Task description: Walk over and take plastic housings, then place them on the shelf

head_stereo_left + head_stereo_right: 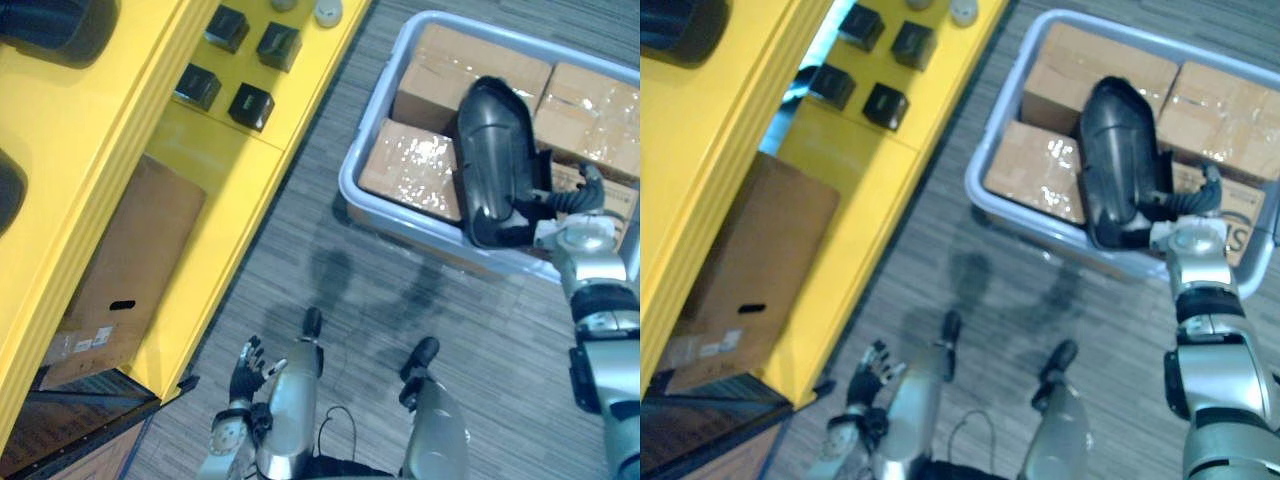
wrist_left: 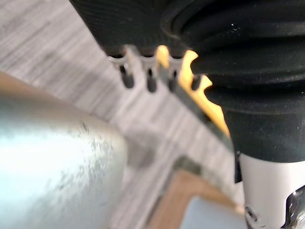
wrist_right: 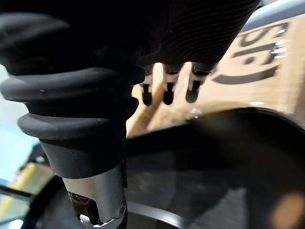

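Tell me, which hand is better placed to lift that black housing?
The right hand: it is at the curved black plastic housing in the pale blue bin. The left hand hangs low, apart from it.

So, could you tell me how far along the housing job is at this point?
Done: dark shapes that look like housings already lie on the yellow shelf. In hand: the right hand is at a black housing lying on boxes in the bin; grip unclear. Left hand idle, open. Remaining: lifting and shelving it.
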Tool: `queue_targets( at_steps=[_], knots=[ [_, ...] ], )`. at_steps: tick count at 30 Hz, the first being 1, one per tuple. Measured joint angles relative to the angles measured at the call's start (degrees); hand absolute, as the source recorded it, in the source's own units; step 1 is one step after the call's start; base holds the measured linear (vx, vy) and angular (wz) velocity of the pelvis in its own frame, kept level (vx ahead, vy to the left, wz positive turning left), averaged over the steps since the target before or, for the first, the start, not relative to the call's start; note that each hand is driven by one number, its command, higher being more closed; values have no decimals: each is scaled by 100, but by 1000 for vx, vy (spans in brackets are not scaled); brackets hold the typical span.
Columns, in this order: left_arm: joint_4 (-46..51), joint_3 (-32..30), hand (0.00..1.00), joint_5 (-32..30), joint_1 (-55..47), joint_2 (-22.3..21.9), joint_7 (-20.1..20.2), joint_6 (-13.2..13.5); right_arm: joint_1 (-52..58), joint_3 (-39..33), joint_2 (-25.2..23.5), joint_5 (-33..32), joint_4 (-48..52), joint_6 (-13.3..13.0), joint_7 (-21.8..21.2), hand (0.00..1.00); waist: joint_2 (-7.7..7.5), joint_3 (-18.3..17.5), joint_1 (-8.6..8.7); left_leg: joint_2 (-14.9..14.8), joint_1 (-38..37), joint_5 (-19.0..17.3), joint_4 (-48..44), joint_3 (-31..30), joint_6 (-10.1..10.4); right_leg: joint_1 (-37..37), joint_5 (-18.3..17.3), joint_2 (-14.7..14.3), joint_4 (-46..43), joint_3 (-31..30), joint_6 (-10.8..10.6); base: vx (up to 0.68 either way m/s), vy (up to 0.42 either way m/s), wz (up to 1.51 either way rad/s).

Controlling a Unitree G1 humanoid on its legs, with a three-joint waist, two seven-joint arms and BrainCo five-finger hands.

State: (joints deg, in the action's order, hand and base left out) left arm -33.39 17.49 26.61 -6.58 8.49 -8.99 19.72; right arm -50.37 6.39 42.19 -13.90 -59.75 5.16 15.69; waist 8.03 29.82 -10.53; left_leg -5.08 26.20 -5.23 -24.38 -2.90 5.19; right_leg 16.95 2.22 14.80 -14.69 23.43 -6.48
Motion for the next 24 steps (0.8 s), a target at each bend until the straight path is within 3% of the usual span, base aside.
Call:
queue_targets(
  at_steps=[3,6,7,15,24],
  knots=[
    [-46,125,0,18,105,2,-18,16,-149,40,140,73,-194,273,-56,0,68,-24,-133,48,115,14,-57,-15,-25,109,1,60,-79,2,-2,-39,47,5],
    [-63,140,0,56,106,-6,-95,12,-255,49,191,265,-360,441,-164,0,94,-40,-142,86,150,15,-97,-58,-31,106,-4,93,-113,36,-8,-26,36,8],
    [-79,155,0,57,111,-9,-97,12,-258,51,219,305,-397,442,-209,100,114,-52,-141,95,174,12,-115,-80,-36,107,-6,99,-119,55,-10,-25,47,14],
    [-154,358,0,59,215,-51,-96,-79,-433,267,745,1305,-797,765,-412,100,367,-109,-271,220,290,17,-147,-166,-103,114,-27,227,-171,181,-38,-17,44,10],
    [-150,414,0,57,215,-52,-72,-85,-616,254,835,2049,-991,1274,-441,100,415,-138,-312,264,296,30,-118,-276,-85,88,-78,247,-211,287,-54,15,14,6]
  ],
)
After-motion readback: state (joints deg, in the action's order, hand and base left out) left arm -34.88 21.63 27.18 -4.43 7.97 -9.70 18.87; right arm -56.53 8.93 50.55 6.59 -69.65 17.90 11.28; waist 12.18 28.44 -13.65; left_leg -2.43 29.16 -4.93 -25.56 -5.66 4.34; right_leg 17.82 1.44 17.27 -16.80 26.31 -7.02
